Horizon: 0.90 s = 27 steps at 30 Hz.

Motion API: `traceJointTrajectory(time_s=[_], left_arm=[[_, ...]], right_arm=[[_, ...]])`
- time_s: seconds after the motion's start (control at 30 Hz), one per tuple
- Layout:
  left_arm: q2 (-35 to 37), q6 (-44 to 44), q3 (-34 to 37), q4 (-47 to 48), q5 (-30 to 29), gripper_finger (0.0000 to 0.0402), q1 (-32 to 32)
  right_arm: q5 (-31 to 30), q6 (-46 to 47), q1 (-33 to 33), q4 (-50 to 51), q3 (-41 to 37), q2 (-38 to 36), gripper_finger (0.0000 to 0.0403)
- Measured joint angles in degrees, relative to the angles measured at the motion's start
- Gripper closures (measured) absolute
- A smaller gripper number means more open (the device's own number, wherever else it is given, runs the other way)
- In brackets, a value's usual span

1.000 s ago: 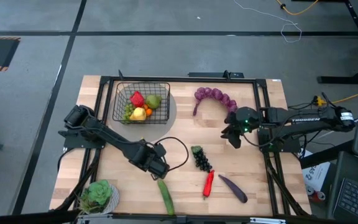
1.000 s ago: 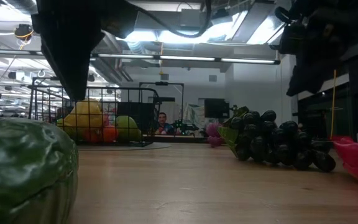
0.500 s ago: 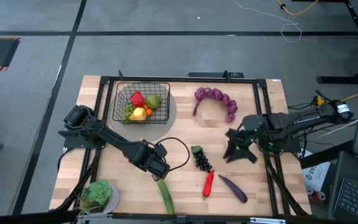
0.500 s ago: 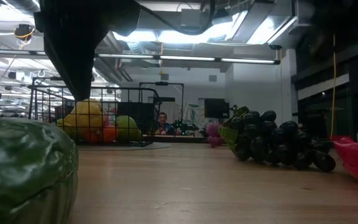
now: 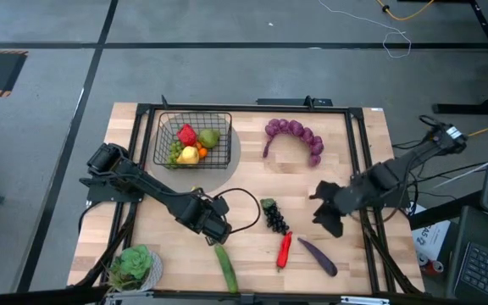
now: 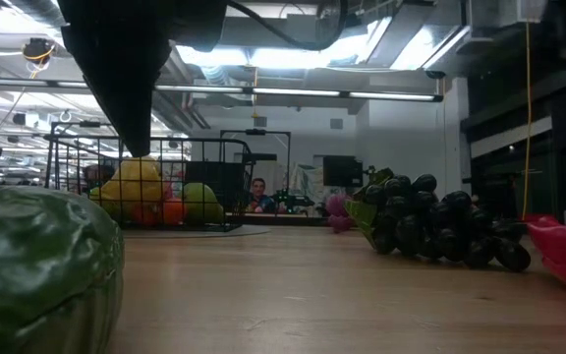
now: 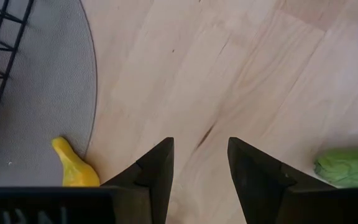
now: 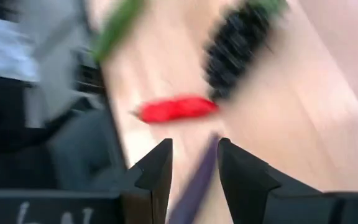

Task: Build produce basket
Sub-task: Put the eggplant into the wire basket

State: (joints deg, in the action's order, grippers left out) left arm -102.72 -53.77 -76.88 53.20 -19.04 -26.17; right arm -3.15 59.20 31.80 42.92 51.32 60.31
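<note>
The black wire basket (image 5: 227,127) stands on a round grey mat at the far left and holds red, yellow, green and orange produce (image 5: 191,144). On the wood lie a purple bunch (image 5: 295,134), dark grapes (image 5: 274,214), a red chili (image 5: 285,250), an eggplant (image 5: 317,257) and a cucumber (image 5: 225,267). My left gripper (image 5: 218,232) is open and empty, pointing down just beyond the cucumber's far end. My right gripper (image 5: 330,220) is open and empty above the wood, a little beyond the eggplant (image 8: 197,180). The chili (image 8: 176,109) and grapes (image 8: 238,46) lie ahead of it.
A green leafy piece (image 5: 134,267) sits at the near left corner. A yellow piece (image 7: 73,171) lies at the grey mat's edge (image 7: 48,106), hidden under my left arm in the high view. A dark frame (image 5: 358,169) runs along the table's sides. A cable (image 5: 242,203) loops near my left gripper.
My right gripper has swung from beside the purple bunch toward the table's near edge, and now stands close to the eggplant and chili. Its arm still reaches in from the right. None of the produce has moved.
</note>
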Motion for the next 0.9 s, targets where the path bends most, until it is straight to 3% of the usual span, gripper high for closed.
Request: traceJointTrajectory(time_s=[0.2, 0.33, 0.9], left_arm=[[0.00, -0.12, 0.00, -0.19, -0.01, 0.0256, 0.00], [0.00, -0.12, 0.00, -0.19, -0.01, 0.0256, 0.00], [0.02, -3.08, 0.00, -0.95, -0.89, 0.0256, 0.20]], right_arm=[[1.06, 3.68, 4.80, 5.99, 4.58, 13.94, 0.0274], [7.45, 2.28, 5.14, 6.63, 4.99, 20.05, 0.0274], [5.93, -2.83, 4.86, 7.32, 5.06, 17.62, 0.0274]])
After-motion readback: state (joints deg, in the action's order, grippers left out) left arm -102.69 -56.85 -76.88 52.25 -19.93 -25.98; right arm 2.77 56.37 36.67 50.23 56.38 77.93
